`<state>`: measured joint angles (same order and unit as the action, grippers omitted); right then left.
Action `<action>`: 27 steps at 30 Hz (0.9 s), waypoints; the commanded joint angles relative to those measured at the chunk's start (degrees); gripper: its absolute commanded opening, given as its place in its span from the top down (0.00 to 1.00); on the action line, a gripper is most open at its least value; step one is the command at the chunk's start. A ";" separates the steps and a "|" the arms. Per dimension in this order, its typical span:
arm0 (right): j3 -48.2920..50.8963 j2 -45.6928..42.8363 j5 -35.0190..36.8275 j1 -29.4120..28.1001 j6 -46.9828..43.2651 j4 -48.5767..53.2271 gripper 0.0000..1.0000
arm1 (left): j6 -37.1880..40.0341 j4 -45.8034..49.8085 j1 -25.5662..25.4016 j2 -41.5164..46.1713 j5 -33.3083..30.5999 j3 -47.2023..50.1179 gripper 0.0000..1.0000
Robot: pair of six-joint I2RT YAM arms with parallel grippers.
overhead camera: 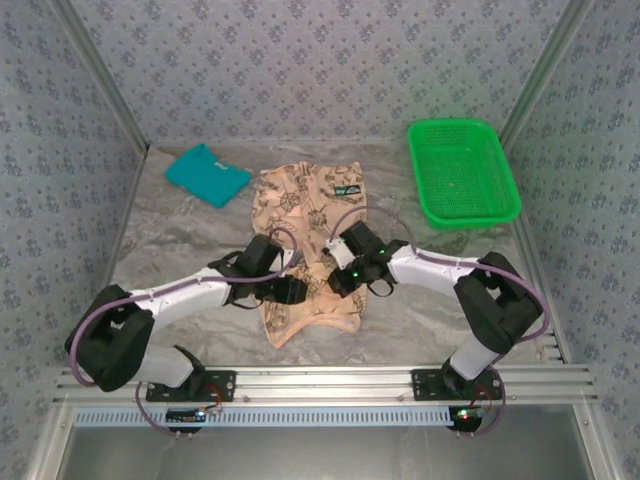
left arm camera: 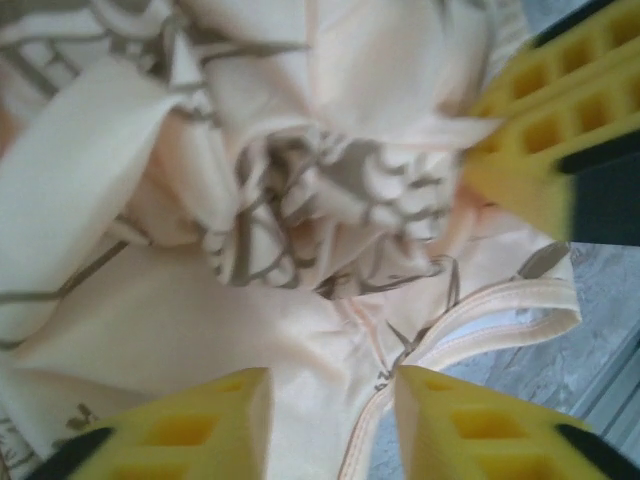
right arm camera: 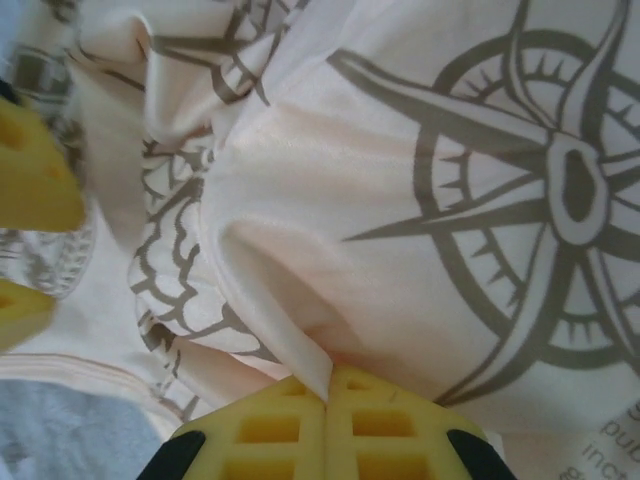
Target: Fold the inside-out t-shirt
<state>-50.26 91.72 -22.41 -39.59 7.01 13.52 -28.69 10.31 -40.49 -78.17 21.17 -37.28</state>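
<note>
We see both hands meeting over the peach-beige compass-print t-shirt in the middle of the grey marbled surface.

The t-shirt lies lengthwise from the far middle toward the near edge, bunched where the hands work. The right hand has its yellow fingers pressed together on a raised fold of the cloth, beside a large compass print. The left hand stands partly open just beside it, its fingers apart over the pale hem and gripping nothing. A plain teal folded shirt lies at the far left, just beside the t-shirt's corner. A green plastic basket sits at the far right, well apart. We note blue-grey patterned walls on three sides and an aluminium rail along the near edge carrying both arm bases.
</note>
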 commanded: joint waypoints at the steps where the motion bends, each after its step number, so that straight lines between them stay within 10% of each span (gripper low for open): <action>1: 1.09 -2.84 -14.21 2.48 1.15 -4.10 1.00 | -4.35 -7.05 -0.82 -0.51 -0.52 -0.99 0.56; 11: 0.21 -2.48 -22.05 5.01 -1.67 -2.78 1.00 | -8.22 -13.02 -2.11 -6.42 1.77 -5.33 0.44; 17: 0.43 -2.73 -15.11 8.85 1.75 -2.82 1.00 | -5.51 -10.56 -2.11 -8.03 1.02 -5.20 0.94; 27: -4.50 6.28 11.45 11.27 9.58 5.06 1.00 | -0.14 -20.40 -2.17 2.25 0.23 4.23 0.99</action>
<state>-53.36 95.22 -23.68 -28.58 13.02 14.44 -31.92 -5.56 -42.52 -78.81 21.39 -36.18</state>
